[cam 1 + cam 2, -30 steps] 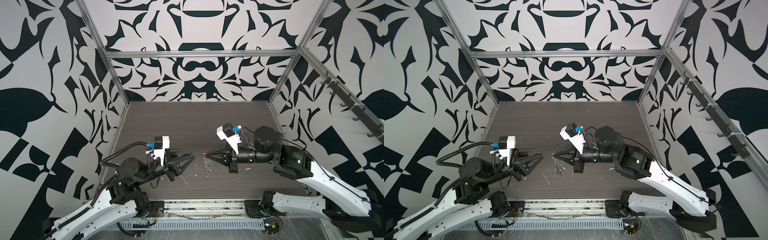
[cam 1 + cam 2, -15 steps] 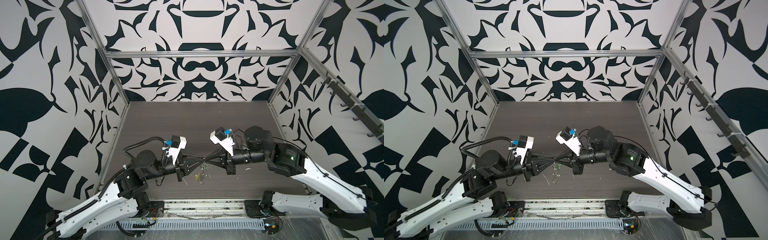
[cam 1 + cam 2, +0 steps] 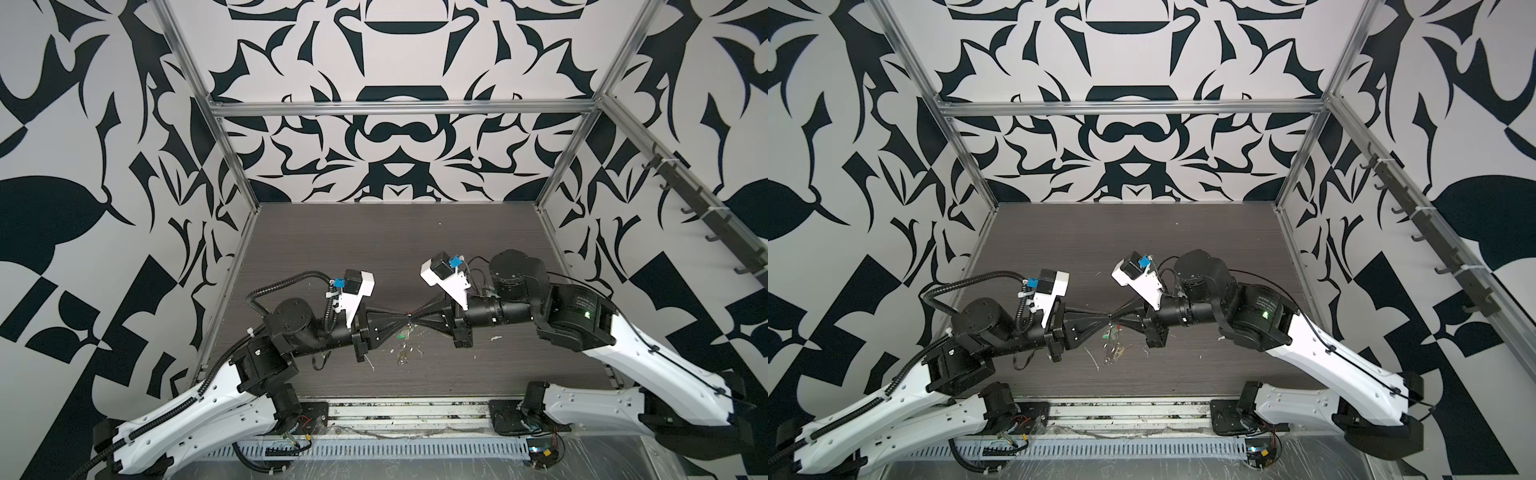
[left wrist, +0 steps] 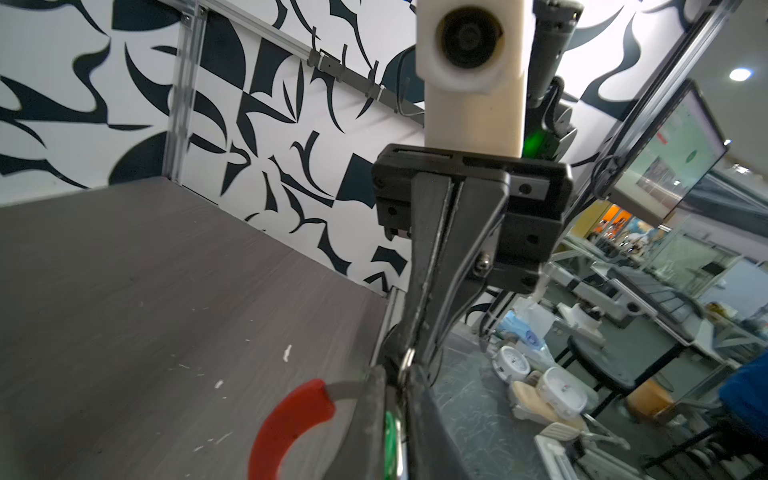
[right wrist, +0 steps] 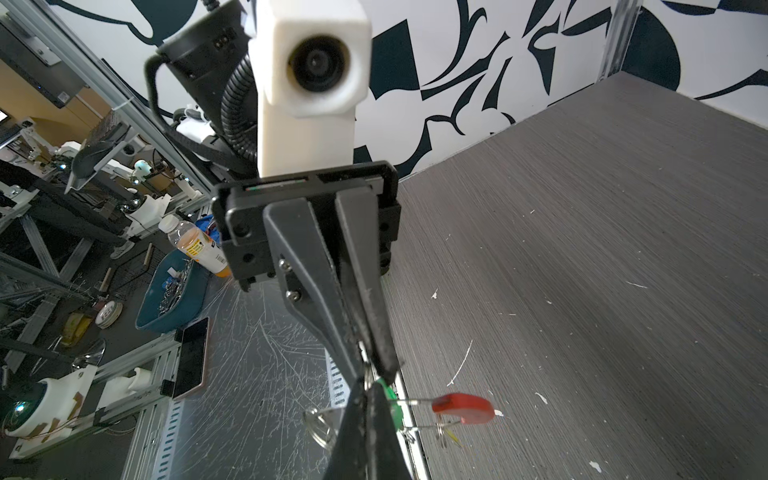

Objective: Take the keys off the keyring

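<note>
Left claw pinches the green key while right claw is clamped on the keyring, tips almost touching, both held above the table; green and yellow key appear still threaded, so neither removal is done.

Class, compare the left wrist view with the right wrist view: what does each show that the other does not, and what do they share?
Left wrist view only: the right gripper head-on, jaws together, and a lit monitor outside the cell. Right wrist view only: the left gripper head-on, jaws nearly together, a sliver of yellow tag, plus a bottle and a phone outside the cell. Both: the keyring with its red sleeve, the green tag where the jaws meet, and the flecked table.
</note>
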Tool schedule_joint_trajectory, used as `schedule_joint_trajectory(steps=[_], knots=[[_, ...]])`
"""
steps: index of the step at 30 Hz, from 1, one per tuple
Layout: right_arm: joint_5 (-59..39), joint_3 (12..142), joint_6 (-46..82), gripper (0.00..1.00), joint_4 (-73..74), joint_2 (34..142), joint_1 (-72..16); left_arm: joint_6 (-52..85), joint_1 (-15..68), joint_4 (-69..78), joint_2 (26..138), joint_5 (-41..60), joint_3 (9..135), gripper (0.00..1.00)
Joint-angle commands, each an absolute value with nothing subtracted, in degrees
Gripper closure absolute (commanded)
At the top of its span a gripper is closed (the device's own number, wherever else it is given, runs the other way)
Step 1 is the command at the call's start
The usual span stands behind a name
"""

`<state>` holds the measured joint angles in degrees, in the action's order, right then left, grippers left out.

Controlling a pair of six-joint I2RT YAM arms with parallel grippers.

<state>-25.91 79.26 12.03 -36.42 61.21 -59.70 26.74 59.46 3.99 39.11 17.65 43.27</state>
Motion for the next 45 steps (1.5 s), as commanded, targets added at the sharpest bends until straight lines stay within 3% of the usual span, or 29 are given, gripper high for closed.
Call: schedule_joint_trajectory(steps=[1, 6, 9, 10, 12, 14, 20, 23, 37, 45], knots=[[-28.3, 82.4, 11.3, 1.0, -30.5, 61.6, -60.3, 27.1, 59.4, 4.1, 39.5, 17.8, 44.0, 0.79], [-28.3, 82.5, 11.7, 1.0, -29.9, 61.7, -60.3, 27.4, 59.5, 4.3, 39.2, 16.8, 43.7, 0.99], [-26.4, 81.4, 12.8, 1.0, -28.3, 61.2, -60.2, 27.8, 59.4, 5.8, 38.4, 15.2, 42.8, 1.0], [-24.4, 80.8, 12.9, 0.97, -28.0, 60.7, -60.3, 28.0, 59.4, 6.7, 37.8, 14.3, 42.2, 1.0], [-22.0, 77.9, 13.6, 0.76, -24.5, 58.2, -60.2, 28.6, 59.5, 10.0, 35.9, 12.1, 40.3, 1.0], [-20.7, 74.4, 14.5, 0.65, -20.5, 55.4, -60.2, 29.0, 59.5, 13.9, 33.7, 9.7, 37.9, 1.0], [-19.3, 64.4, 16.8, 0.58, -9.8, 50.8, -60.4, 29.8, 59.5, 21.9, 29.7, 2.7, 33.6, 1.0], [-18.6, 61.5, 17.2, 0.47, -7.0, 51.2, -60.9, 29.9, 59.5, 23.0, 29.9, 1.7, 33.6, 1.0], [-7.2, 56.7, 10.4, 0.47, 0.1, 51.2, -68.5, 29.1, 59.5, 23.8, 30.5, 5.9, 33.8, 1.0], [-0.3, 55.1, 8.2, 0.48, 0.4, 51.1, -70.5, 27.8, 59.5, 20.7, 30.9, 1.7, 34.5, 1.0]])
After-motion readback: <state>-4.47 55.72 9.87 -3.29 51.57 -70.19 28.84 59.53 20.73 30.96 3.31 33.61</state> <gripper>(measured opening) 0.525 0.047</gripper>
